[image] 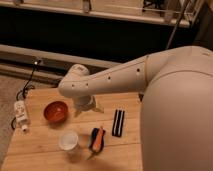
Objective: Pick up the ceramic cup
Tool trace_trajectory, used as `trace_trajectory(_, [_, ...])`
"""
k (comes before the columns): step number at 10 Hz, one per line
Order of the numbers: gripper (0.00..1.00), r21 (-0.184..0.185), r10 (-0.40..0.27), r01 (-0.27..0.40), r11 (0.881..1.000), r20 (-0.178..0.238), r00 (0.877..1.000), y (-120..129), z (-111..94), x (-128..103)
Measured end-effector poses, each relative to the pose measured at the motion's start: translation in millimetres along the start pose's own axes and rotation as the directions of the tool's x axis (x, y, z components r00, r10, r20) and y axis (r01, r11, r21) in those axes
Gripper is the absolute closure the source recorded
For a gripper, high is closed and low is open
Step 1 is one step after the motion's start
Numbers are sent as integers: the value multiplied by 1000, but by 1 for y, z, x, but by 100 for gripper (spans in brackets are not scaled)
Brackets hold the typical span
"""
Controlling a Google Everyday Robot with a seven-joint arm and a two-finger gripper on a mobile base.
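Small round white ceramic cup point(68, 141) upright near front of wooden counter point(40, 152), just in front of red-orange bowl point(55, 111), left of orange-and-black tool point(97, 139). Gripper point(88, 107) over counter right of bowl, behind cup, apart from it. Jaws stand open; nothing visibly held. Probably light, rigid, glossy-slick, chippable. No handle showing, so pinch one wall over rim, gently.

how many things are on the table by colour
red: 1, bowl
white: 2, cup and bottle
black: 1, striped bar
orange and blue: 1, tool
total: 5
end effector hangs over the table, just right of the bowl
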Motion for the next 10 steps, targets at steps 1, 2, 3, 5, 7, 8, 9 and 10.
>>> trace_trajectory(1, [20,-12,-42,42,999,17,999,12,-13,6])
trace_trajectory(2, [20,-24,-81,82,996,23,996,25,-24,17])
trace_trajectory(3, [20,-33,-120,120,992,18,993,35,-31,34])
trace_trajectory(5, [20,-30,-159,158,987,-16,987,39,-30,65])
trace_trajectory(7, [20,-36,-172,170,985,-60,983,42,-15,88])
trace_trajectory(8, [20,-45,-166,163,986,-92,982,43,1,97])
trace_trajectory(9, [20,-49,-166,161,986,-111,980,44,12,102])
trace_trajectory(10, [20,-55,-171,165,985,-132,976,49,27,107])
